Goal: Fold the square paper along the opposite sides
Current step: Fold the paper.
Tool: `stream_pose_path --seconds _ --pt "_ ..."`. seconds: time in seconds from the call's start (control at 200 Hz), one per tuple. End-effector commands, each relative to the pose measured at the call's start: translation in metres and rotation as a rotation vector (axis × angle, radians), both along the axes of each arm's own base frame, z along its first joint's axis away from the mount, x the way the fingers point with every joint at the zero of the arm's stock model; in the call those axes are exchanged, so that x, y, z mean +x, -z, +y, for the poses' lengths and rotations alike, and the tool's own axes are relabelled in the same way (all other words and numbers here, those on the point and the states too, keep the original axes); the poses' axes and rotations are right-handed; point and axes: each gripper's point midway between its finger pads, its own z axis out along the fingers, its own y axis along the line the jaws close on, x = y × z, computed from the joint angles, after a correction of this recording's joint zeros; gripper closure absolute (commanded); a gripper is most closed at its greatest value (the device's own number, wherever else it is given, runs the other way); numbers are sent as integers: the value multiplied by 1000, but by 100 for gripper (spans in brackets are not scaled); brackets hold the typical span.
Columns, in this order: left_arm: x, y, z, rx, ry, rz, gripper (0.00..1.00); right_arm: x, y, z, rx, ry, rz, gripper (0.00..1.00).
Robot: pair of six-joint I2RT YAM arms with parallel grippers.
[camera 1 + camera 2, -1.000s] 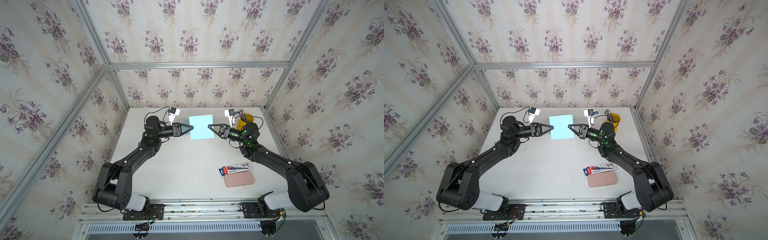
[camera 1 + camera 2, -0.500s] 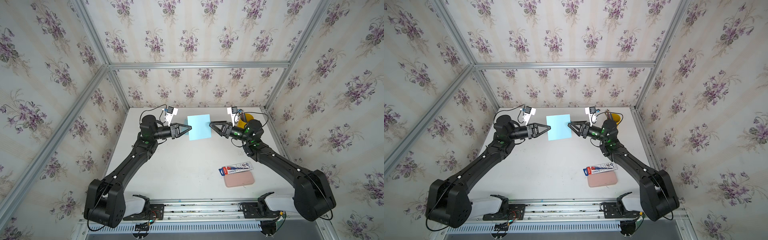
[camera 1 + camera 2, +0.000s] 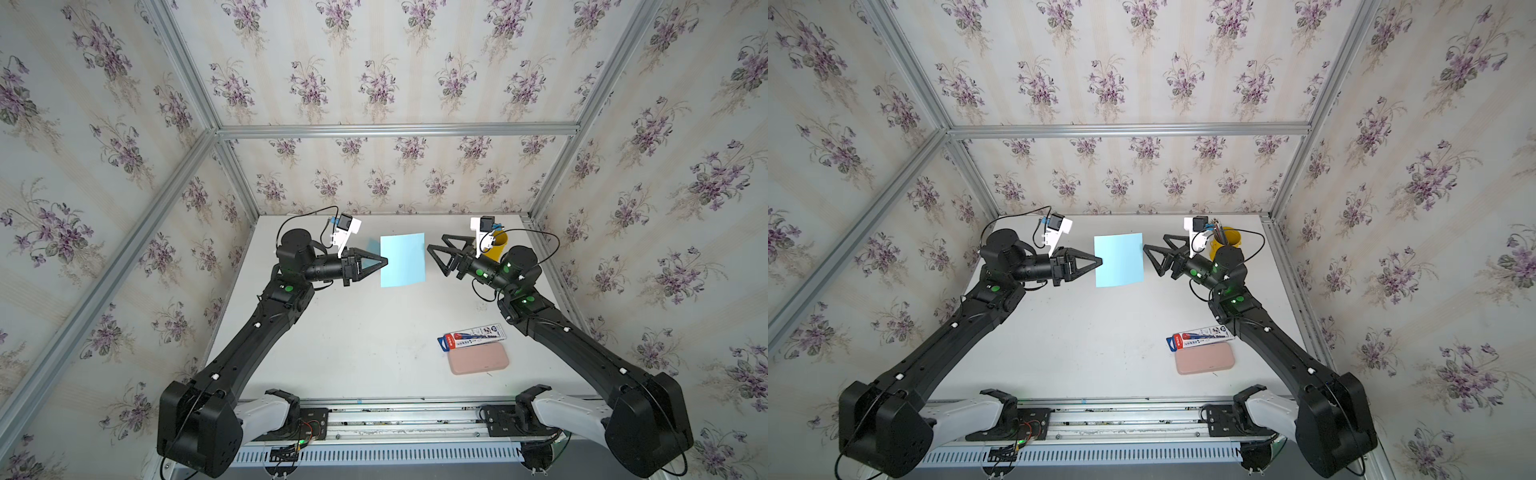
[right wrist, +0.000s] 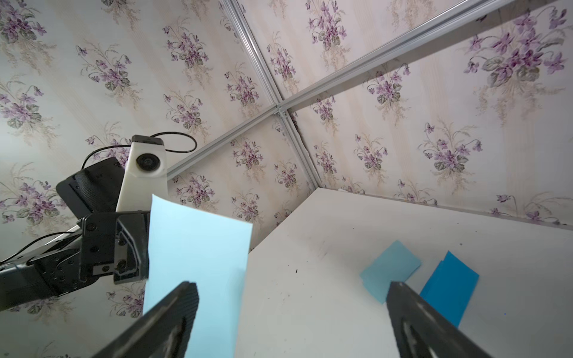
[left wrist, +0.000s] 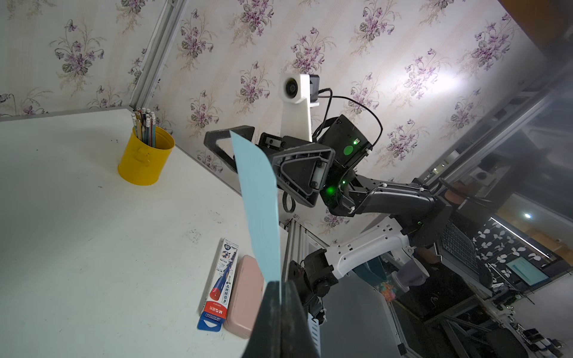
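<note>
Walls [image 3: 374,62] papered in pale stripes with purple flower sprays close in the white table [image 3: 353,332] on three sides. Silver aluminium bars [image 3: 395,129] run along the corners and across the back wall. The tabletop bears small dark scuffs. In the left wrist view a bright patch of light [image 5: 434,80] falls on the wallpaper, and past the frame lies a dim room with a lit screen [image 5: 524,271].

Pale blue paper [image 3: 402,259] — unfolded, slightly bowed — aloft, one edge in the left hand [image 3: 384,261]
</note>
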Motion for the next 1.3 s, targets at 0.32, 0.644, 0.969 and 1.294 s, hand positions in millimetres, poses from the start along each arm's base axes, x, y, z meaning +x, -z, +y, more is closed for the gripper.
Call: stream_pose_path --seconds 0.32,0.644,0.969,1.294 --pt "10 -17 -2 -34 -10 -57 100 -39 -2 44 227 -484 218 19" --pt "45 9 8 26 -136 24 100 -53 -12 44 271 -557 216 29" --pt "47 18 9 26 -140 44 100 -55 -15 53 169 -469 195 38" --pt "44 15 6 -12 -107 50 100 -71 -26 90 143 -582 148 56"
